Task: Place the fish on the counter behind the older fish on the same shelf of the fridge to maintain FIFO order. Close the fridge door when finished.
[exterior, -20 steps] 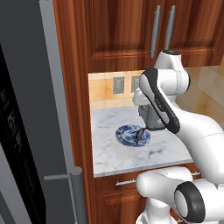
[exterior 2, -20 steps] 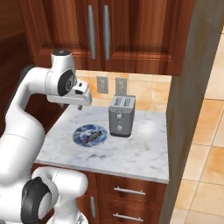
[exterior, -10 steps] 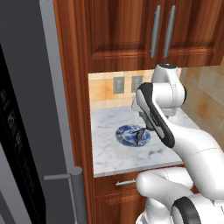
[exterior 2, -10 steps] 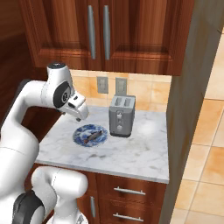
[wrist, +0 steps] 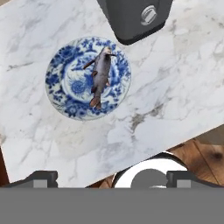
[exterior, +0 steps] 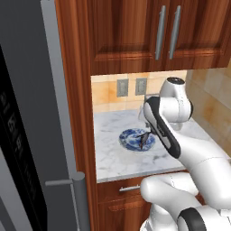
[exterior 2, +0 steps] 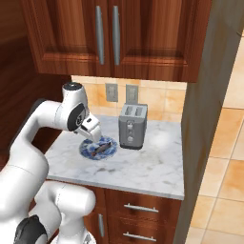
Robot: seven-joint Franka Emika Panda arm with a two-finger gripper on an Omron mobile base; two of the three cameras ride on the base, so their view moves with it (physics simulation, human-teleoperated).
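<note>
1. The fridge (exterior: pixel 27 135) is the biggest thing. Its grey door stands at the left of the left base view, with a long bar handle.
2. Brown wooden cupboards (exterior 2: pixel 109 38) hang on the wall above, and more brown cupboard fronts sit under the stone top.
3. The counter (exterior 2: pixel 143 167) is white and grey stone. A grey toaster (exterior 2: pixel 132 126) stands on it, just beside the plate.
4. The blue and white plate (wrist: pixel 70 87) lies flat on the counter, and the fish (wrist: pixel 100 76) lies on it. The fish is small, dark and thin.
5. The gripper (wrist: pixel 109 177) hangs over the counter, above the plate. Its two dark fingers are spread wide and hold nothing. The fish is apart from them, further up in the hand view.
6. One second ago the arm was up higher and further back. Now it has bent down toward the plate, and the fingers have spread wider.
</note>
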